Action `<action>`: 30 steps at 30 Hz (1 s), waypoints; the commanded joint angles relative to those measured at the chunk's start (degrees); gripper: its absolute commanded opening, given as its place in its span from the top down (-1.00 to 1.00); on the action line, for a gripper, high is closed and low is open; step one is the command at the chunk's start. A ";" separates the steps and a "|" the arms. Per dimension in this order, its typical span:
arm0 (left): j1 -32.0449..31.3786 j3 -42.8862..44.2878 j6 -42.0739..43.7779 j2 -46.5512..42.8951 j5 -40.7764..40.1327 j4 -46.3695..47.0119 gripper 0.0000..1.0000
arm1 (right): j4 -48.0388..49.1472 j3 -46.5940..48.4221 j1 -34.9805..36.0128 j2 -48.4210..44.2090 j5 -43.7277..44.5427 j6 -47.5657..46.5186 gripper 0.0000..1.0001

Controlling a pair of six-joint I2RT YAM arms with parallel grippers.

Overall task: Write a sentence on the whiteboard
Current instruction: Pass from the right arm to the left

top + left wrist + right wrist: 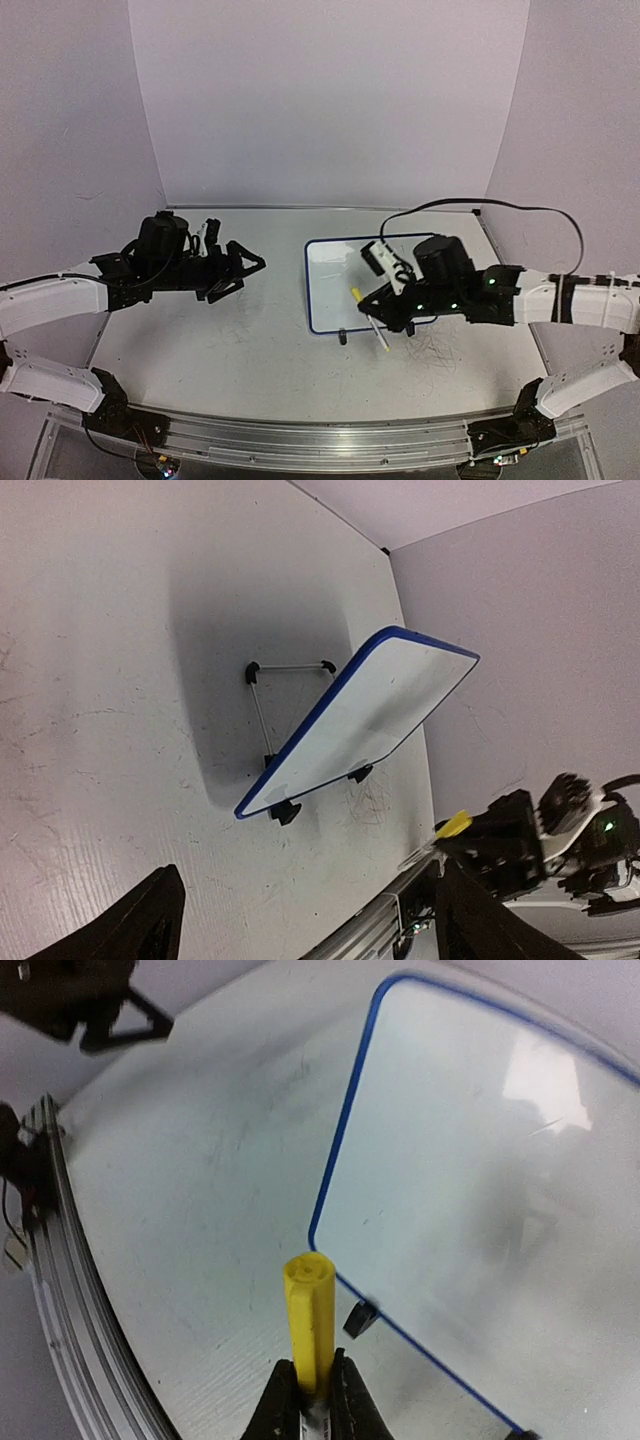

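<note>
Soft, even light with a lilac cast fills the slightly grainy top view. In the left wrist view the whiteboard throws a broad, soft-edged shadow on the tabletop. In the right wrist view white glare bleaches part of the whiteboard, and the metal rail bows with lens distortion.

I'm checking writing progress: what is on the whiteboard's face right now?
No writing shows on the whiteboard, only glare. From above, the right gripper and its yellow-capped marker hide its near right part.

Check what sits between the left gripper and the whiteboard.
Nothing: only bare table separates the left gripper from the whiteboard, clearest in the top external view; the left wrist view agrees.
</note>
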 commanded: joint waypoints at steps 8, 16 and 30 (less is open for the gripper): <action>-7.28 2.40 -3.58 4.82 5.70 11.69 -0.62 | 5.57 7.08 8.18 10.17 4.20 -5.74 1.00; -11.69 6.63 0.12 11.56 9.33 13.17 -0.44 | 10.86 8.20 8.17 11.99 -2.41 -5.27 1.00; -13.89 9.76 2.63 16.87 11.43 13.44 0.28 | 11.27 9.14 8.23 12.73 -2.03 -3.70 1.00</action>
